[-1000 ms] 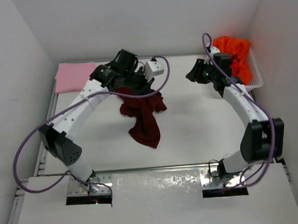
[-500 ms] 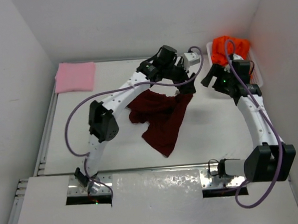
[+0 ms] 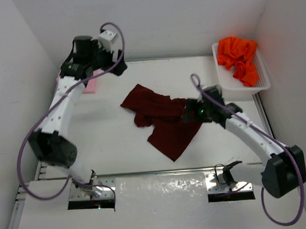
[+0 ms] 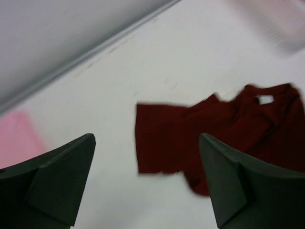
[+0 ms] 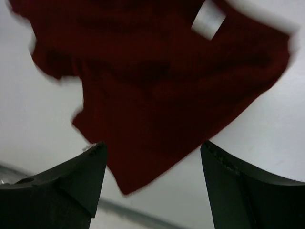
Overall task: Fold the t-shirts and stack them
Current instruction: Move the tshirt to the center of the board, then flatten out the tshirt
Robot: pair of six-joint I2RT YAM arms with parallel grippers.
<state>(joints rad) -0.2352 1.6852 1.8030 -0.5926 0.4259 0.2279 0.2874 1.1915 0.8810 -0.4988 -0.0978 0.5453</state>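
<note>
Both jaws are spread and empty: the right gripper (image 5: 152, 145) is moving well above the crumpled maroon shirt (image 3: 164, 124), whose length runs diagonally away from the left gripper (image 4: 147, 139), well apart.

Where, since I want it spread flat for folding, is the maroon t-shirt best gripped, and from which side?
Probably the flat flap at the far-left end of the maroon t-shirt, approached from the left. It lies smooth, clear of the bunched middle, its edge exposed on the table.
</note>
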